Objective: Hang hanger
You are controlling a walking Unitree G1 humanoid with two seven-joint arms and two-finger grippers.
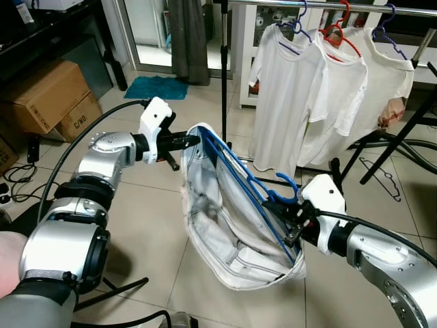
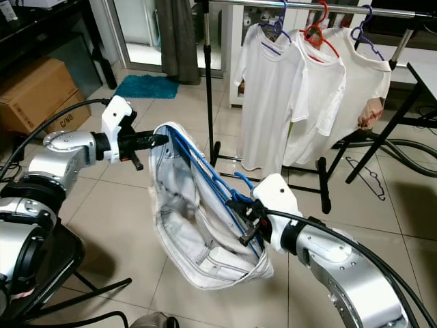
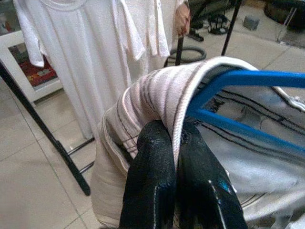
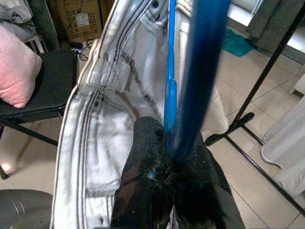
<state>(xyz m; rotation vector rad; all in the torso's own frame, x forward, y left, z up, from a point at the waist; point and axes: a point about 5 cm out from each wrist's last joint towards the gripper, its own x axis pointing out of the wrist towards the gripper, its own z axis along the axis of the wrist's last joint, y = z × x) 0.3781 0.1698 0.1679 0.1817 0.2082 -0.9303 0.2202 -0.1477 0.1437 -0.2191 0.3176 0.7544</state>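
I am holding the garment (image 1: pixel 225 225), a pale striped one, spread between my two arms at the middle of the head views, with the blue hanger (image 1: pixel 249 181) already sitting inside it; my left gripper (image 1: pixel 193 140) is pinching the fabric's edge at about ten o'clock of the garment, its fingers (image 3: pixel 157 181) pressed together on the hem beside the hanger's end; my right gripper (image 1: pixel 295 229) is pinching the hanger's bar at about four o'clock, just below the hook (image 1: pixel 283 188); so the dressing of the hanger is looking done, I judge, while the hanging itself is not yet done; the rail (image 1: pixel 321 7) is running across at twelve to one o'clock, well apart from my load, with three white shirts (image 1: pixel 321 96) on it; what is left, I think, is lifting the hook up to a bare stretch of that rail.
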